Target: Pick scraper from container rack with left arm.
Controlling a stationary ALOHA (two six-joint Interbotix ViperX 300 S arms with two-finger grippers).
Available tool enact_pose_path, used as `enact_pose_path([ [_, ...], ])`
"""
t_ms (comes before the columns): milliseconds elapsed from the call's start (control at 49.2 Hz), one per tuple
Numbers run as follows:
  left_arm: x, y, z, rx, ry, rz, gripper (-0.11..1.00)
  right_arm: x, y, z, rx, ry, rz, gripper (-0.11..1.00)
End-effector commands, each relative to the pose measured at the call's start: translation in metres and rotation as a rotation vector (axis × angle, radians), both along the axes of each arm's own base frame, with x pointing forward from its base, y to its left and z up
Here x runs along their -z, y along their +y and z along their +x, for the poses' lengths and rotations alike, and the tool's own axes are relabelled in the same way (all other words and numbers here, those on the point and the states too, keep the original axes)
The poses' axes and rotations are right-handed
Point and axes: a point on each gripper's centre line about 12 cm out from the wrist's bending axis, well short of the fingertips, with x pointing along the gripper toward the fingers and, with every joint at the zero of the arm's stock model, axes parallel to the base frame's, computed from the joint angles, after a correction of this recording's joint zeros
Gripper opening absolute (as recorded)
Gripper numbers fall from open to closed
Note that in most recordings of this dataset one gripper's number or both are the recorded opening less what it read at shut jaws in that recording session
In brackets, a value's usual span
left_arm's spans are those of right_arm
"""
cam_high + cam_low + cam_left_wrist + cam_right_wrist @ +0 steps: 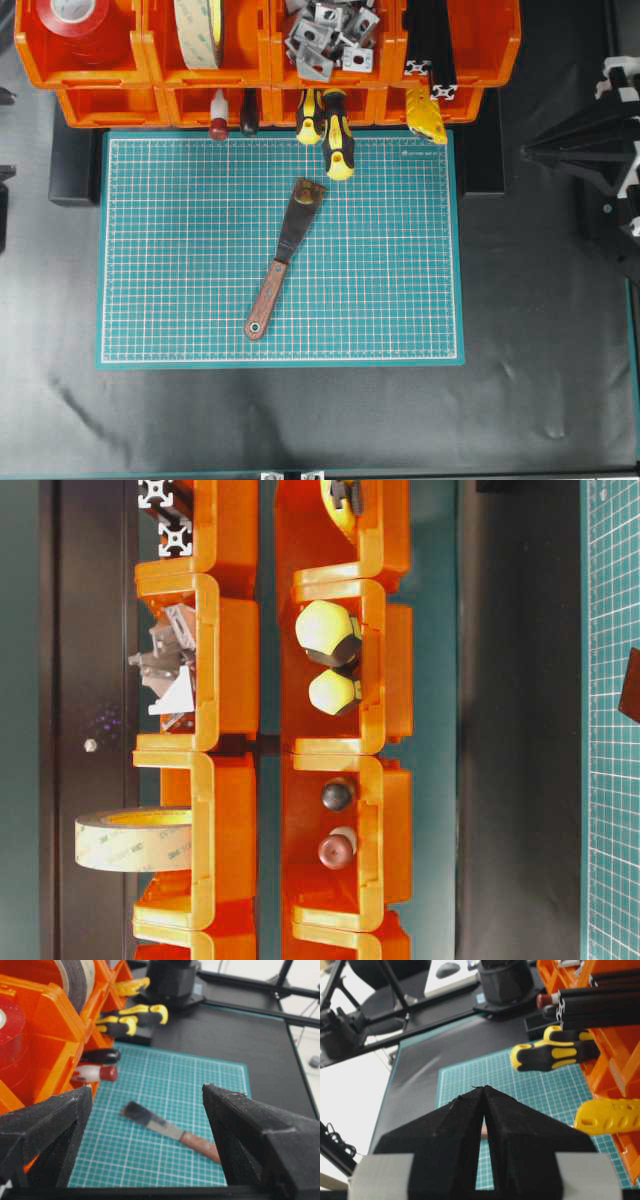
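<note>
I see the scraper (pixel 282 258) lying flat on the green grid mat (pixel 180 250), out of the container rack (pixel 260 60) and well apart from it. Overhead, it sits diagonally: wooden handle toward the mat's near-left, rusty blade pointing up toward the rack, tip just below the yellow-and-black screwdrivers (pixel 333 130) that stick out of the lower bins. Nothing touches it

Left gripper (pixel 145 1105): jaws wide apart, empty. In its wrist view the scraper (pixel 170 1130) shows between the two fingers (pixel 45 1130), further out on the mat, blade toward the rack side. I can't place this gripper in the overhead view

Right gripper (pixel 484 1091): fingers together at the tips, nothing between them, hanging above the dark table to the right of the mat with the screwdrivers (pixel 552 1054) and a yellow tool (pixel 607 1116) off to its side. Overhead, I see only part of that arm (pixel 600 150) at the right edge, off the mat

Rack holds tape rolls (pixel 200 30), metal brackets (pixel 325 35), black extrusions (pixel 430 45) and a red-knobbed tool (pixel 218 118)
</note>
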Motion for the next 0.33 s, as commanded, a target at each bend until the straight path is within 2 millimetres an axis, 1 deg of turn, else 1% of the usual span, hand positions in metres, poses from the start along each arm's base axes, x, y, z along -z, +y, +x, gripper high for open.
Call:
enact_pose_path([
  [0,-0.0039,-0.0008,0.0012,0.005,-0.008,0.006,0.86,-0.0142,-0.0003,0.0010,0.002,-0.032,-0.001,0.01],
  [305,-0.0036,-0.0006,0.0002,0.005,-0.012,-0.002,0.86,-0.0140,-0.0003,0.0010,0.002,-0.031,0.004,0.01],
])
